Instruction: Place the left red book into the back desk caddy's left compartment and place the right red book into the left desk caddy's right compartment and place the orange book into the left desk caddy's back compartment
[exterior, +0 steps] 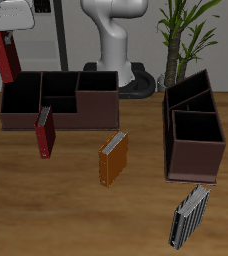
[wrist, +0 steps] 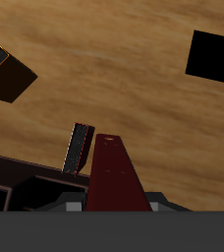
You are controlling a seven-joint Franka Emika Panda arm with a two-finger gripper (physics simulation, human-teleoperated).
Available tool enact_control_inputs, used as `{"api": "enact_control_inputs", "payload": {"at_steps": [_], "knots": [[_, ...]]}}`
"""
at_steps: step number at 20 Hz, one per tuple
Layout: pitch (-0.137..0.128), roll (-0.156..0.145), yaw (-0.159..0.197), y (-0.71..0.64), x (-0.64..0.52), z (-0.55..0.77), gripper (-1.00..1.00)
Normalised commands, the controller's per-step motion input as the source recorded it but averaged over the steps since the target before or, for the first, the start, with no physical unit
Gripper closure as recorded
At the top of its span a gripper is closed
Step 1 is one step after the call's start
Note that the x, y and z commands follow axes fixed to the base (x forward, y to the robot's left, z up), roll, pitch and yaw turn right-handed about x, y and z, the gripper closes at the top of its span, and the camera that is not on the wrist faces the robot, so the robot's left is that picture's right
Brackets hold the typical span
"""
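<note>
Table (exterior: 46, 210) is carrying everything; I am working over the end away from the plant (exterior: 186, 40).

- Back desk caddy (exterior: 96, 100) is sitting along the rear. I am hanging the load short of its end compartment, which I judge to be the left one, so the load must still move over it before the drop.
- Left desk caddy (exterior: 194, 160) is standing well apart, nothing in it that I can see.
- Held red book (exterior: 6, 60): upright, clear of the caddy rim.
- Other red book (exterior: 45, 132) is standing at the back caddy's front wall. I cannot tell if they touch.
- Orange book (exterior: 113, 157) is waiting on open wood between the caddies.
- Gripper (exterior: 3, 38) is clamping the held book's top edge, jaws only as wide as the cover, keeping it vertical for the slot.
</note>
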Motion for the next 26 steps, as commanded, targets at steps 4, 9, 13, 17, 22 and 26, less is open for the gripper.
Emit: {"api": "enact_control_inputs", "payload": {"at_steps": [4, 9, 13, 17, 22, 26], "knots": [[-0.046, -0.031, -0.047, -0.42, -0.53, -0.09, 1.00], [0.014, -0.012, -0.001, -0.26, -0.35, -0.21, 1.00], [0.054, -0.060, -0.053, -0.34, -0.23, -0.17, 1.00], [0.011, -0.061, -0.085, -0.24, -0.33, -0.17, 1.00], [0.016, -0.022, -0.070, 0.00, -0.16, -0.16, 1.00], [0.008, -0.017, -0.065, 0.10, -0.11, -0.16, 1.00]]}}
